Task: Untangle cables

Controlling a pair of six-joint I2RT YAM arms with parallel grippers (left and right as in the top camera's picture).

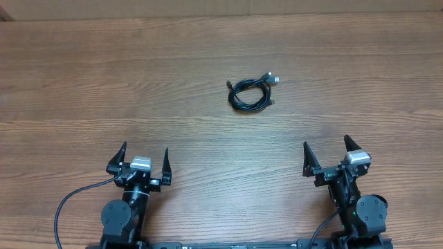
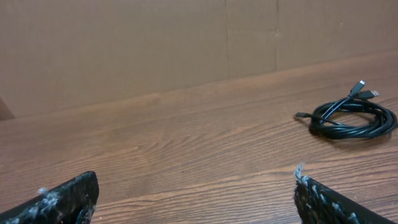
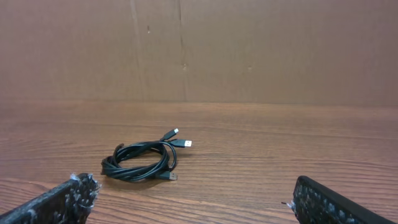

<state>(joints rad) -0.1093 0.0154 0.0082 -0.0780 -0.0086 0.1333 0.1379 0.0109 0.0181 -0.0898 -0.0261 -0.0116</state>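
Note:
The cables (image 1: 250,93) are thin black cords coiled together in one small bundle on the wooden table, with silver-tipped plug ends sticking out at its upper right. The bundle also shows in the left wrist view (image 2: 353,118) at far right and in the right wrist view (image 3: 140,162) left of centre. My left gripper (image 1: 144,158) is open and empty near the front edge, far below-left of the bundle; its fingertips frame the left wrist view (image 2: 196,199). My right gripper (image 1: 327,152) is open and empty at the front right; its fingertips frame the right wrist view (image 3: 189,202).
The wooden table (image 1: 104,83) stretches across the whole view. A brown cardboard wall (image 3: 249,50) stands along its far edge. A thicker black wire (image 1: 69,200) loops from the left arm's base at the front.

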